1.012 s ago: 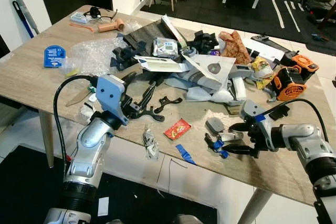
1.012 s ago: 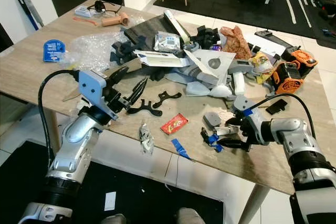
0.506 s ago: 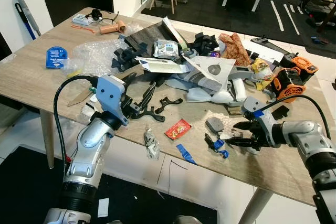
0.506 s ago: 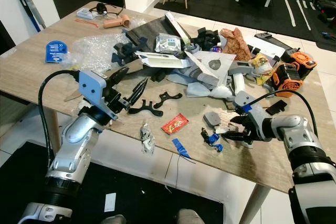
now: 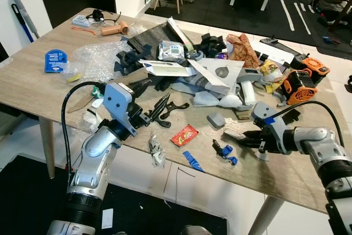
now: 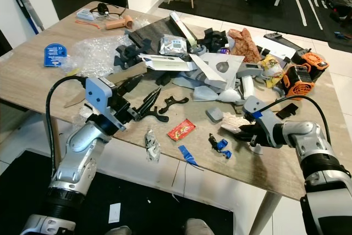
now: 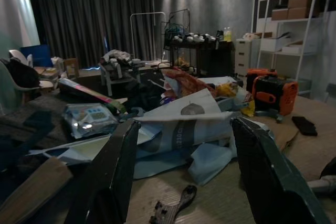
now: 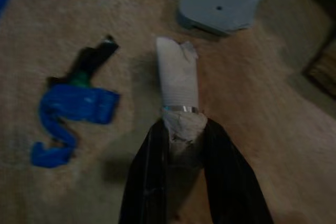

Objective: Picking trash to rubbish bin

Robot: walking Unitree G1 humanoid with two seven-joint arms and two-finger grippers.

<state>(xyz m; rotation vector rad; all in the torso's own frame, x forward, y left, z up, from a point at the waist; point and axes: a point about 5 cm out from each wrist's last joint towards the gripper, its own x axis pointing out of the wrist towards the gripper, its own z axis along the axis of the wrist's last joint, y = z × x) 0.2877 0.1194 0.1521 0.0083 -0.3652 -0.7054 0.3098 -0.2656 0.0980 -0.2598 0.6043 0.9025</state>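
Observation:
My right gripper (image 8: 182, 127) is shut on a crumpled white paper scrap (image 8: 177, 80), held low over the wooden table (image 5: 286, 174) near its front right. In the head views the scrap (image 5: 234, 134) sticks out leftward from that gripper (image 5: 248, 137). Just beside it lie a blue-and-black tape scrap (image 5: 224, 151), a blue strip (image 5: 192, 161), a red wrapper (image 5: 185, 135), a grey plastic piece (image 5: 215, 120) and a crumpled foil bit (image 5: 156, 151). My left gripper (image 5: 157, 108) hovers open over the table's front left, its fingers (image 7: 118, 177) wide apart, empty.
A heap of papers, black foam and plastic parts (image 5: 209, 72) covers the table's middle. An orange tool (image 5: 301, 86) stands at the right, bubble wrap (image 5: 93, 56) and a blue disc (image 5: 55, 60) at the left. The table's front edge runs just below the small scraps.
My right gripper has closed on the white scrap and moved it a little towards the table's far side, away from the blue-and-black scrap. The left arm has barely moved; the camera shifted slightly.

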